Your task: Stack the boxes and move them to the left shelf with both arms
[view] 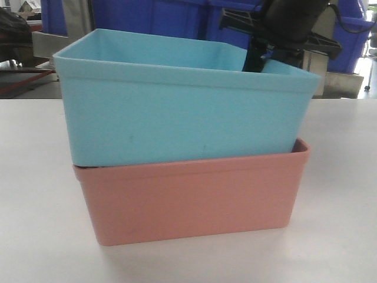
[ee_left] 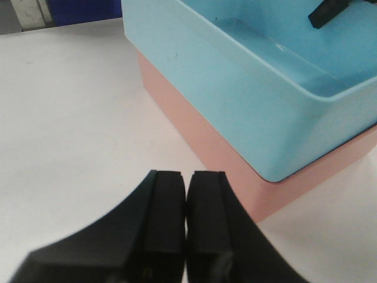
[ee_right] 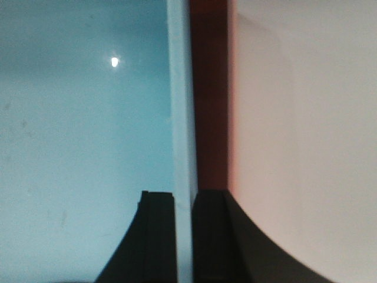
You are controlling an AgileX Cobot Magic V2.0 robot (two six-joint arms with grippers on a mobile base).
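Blue tub (view: 177,112) nested askew in the pink tub (view: 188,200), with my right gripper (ee_right: 184,206) on its wall.
The pair sat on the white table (view: 341,206), the blue tub's right end sunk deeper. Both looked light, stiff and slick, so I judged the rims the safest hold, one hand per end. My right fingers were narrow, pinching the blue wall at the far right. My left gripper (ee_left: 187,183) hovered beside the stack, apart from it, its fingers pressed together on nothing. Dark blue bins (view: 177,15) stood beyond.

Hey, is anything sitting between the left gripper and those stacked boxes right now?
Nothing visible. Only bare white table lies between the left gripper, jaws shut, and the pink box holding the blue box. The right gripper pinches the blue box's wall.
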